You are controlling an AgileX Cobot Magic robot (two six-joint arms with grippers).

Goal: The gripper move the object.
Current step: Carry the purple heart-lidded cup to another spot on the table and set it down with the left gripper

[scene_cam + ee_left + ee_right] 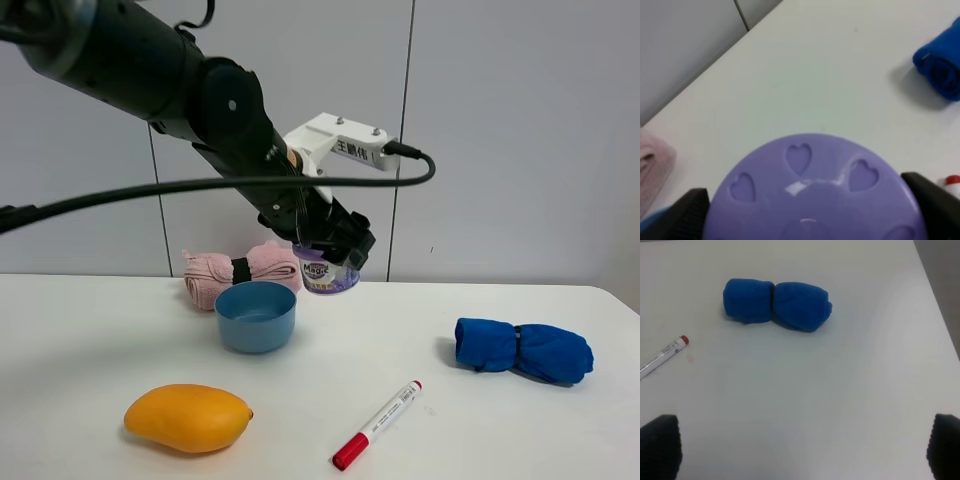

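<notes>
My left gripper (335, 250), the black jawed end of the thick black arm, is shut on the small tub (326, 272) with the white-purple label. It holds the tub in the air, just right of and behind the blue bowl (256, 315). In the left wrist view the tub's lilac lid (815, 195) with heart-shaped holes fills the gap between the two black fingers (687, 212). My right gripper (802, 447) is open and empty above bare table; it does not show in the exterior high view.
A pink rolled towel (240, 270) lies behind the bowl. A mango (188, 418) lies front left and a red-capped marker (377, 425) front middle. A blue rolled towel (523, 350) lies at the right and also shows in the right wrist view (777, 305).
</notes>
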